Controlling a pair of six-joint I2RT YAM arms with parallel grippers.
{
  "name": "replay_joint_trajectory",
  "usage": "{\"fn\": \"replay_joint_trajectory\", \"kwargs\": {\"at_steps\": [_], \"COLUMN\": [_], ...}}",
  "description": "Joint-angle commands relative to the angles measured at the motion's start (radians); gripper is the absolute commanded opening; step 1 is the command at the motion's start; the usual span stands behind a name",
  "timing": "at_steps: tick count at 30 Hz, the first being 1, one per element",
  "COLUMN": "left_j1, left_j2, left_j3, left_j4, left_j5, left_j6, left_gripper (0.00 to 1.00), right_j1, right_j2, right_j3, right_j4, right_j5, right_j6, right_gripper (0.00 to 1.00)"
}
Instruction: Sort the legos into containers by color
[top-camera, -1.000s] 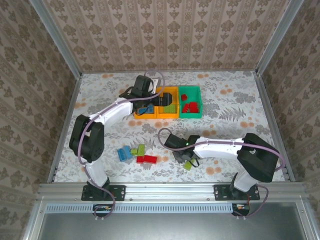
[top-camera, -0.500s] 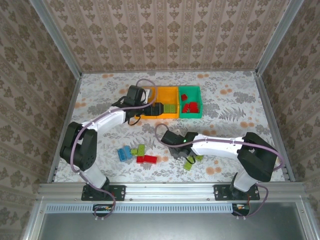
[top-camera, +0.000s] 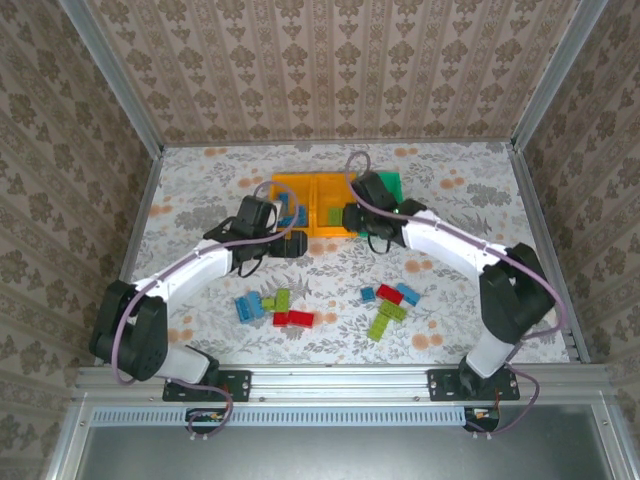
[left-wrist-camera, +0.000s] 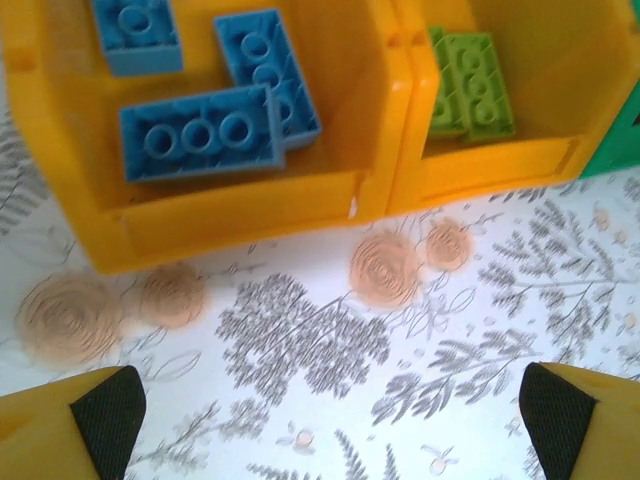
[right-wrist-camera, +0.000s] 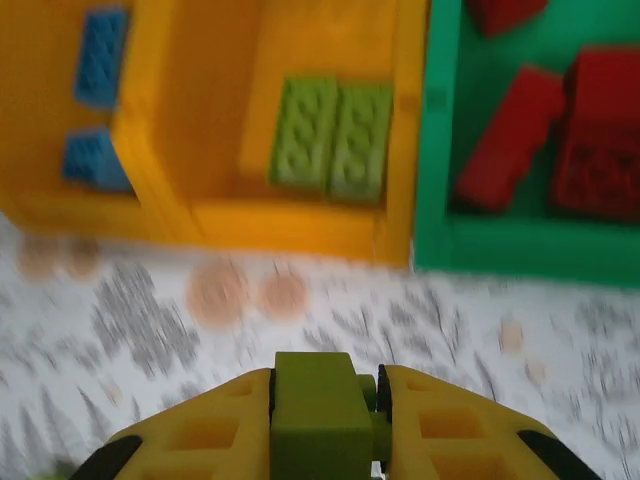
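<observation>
My right gripper (right-wrist-camera: 325, 385) is shut on a lime green lego (right-wrist-camera: 318, 415), held above the table just in front of the containers. Ahead of it, the middle orange bin (right-wrist-camera: 300, 225) holds green legos (right-wrist-camera: 335, 140), and the green bin (right-wrist-camera: 500, 250) holds red legos (right-wrist-camera: 520, 130). The left orange bin (left-wrist-camera: 230, 225) holds blue legos (left-wrist-camera: 200, 140). My left gripper (left-wrist-camera: 325, 410) is open over bare table in front of that bin, its fingers (left-wrist-camera: 105, 410) wide apart. From above, the right gripper (top-camera: 352, 216) is at the bins' front and the left gripper (top-camera: 289, 245) a little nearer.
Loose legos lie in two groups on the near table: blue (top-camera: 248, 306), green (top-camera: 281, 299) and red (top-camera: 294, 319) at the left; blue (top-camera: 408, 295), red (top-camera: 390, 293) and green (top-camera: 386, 320) at the right. Metal rails and patterned walls enclose the table.
My right arm has lifted a green lego from the near right group and swung back to the bins. My left arm has pulled back out of the bins towards the near left.
</observation>
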Motion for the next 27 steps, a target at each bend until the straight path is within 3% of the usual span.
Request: {"fn": "replay_joint_trajectory", "kwargs": {"at_steps": [1,7,12,21,27], "left_j1": [-0.012,-0.042,-0.081,-0.14,-0.194], "left_j2": [-0.034,-0.056,-0.056,-0.054,-0.006], "left_j3": [-0.05,-0.099,-0.129,-0.14,-0.107], "left_j4": [-0.084,-0.125,-0.138,-0.183,-0.207], "left_j5": [-0.065,-0.077,-0.076,-0.105,-0.12], "left_j6": [0.029,0.037,0.025,-0.004,-0.004], "left_gripper": [1.0,1.0,0.99,0.95,0.86], "right_j1": [-0.04,-0.068,-0.083,-0.084,-0.082], "right_j2": [0.126,0.334,0.402,0.392,0.322], "right_j3": [0.13,0.369,0.418,0.4,0.346], "right_j4": [0.006,-0.104,-0.106,-0.091,-0.063], "right_j5": [-0.085,-0.08,-0.075,-0.116,-0.133], "right_j6": [0.005,-0.037,-0.021,-0.018,-0.01], "right_gripper": [0.22,0.29,0.35,0.59,0.67]}}
